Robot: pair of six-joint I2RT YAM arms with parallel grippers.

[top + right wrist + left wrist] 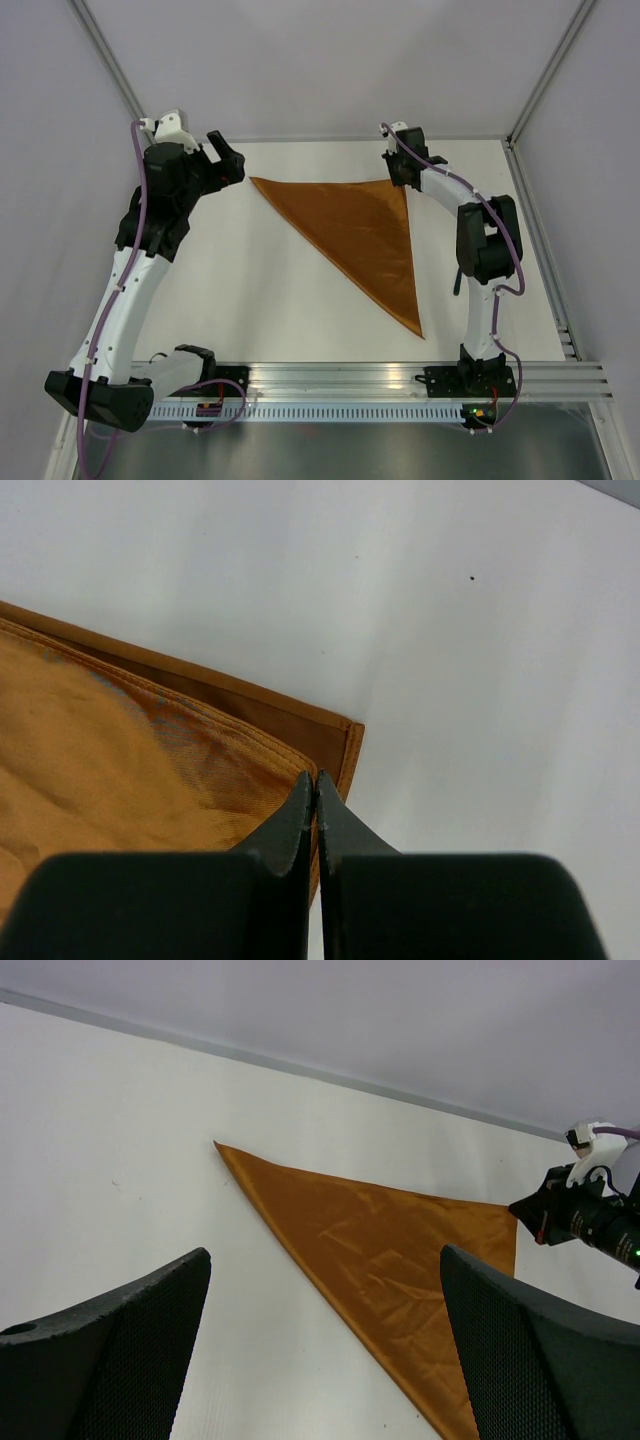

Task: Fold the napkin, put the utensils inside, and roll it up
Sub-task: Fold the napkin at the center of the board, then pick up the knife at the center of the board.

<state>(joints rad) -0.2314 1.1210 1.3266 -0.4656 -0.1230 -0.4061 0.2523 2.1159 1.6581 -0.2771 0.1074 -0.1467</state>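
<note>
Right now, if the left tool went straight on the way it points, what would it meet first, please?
Most likely the napkin. The left tool, open, aims down across the table at its long edge. Depth is unclear, so it might touch bare table just short of the cloth.

Beneath me a flat matte white tabletop [250, 290], pale lavender-grey panel walls [330, 60] rising from its far and side edges, slim silver metal posts [108, 60] at its far corners, a ribbed aluminium rail [400, 378] along its near edge, soft even light.
</note>
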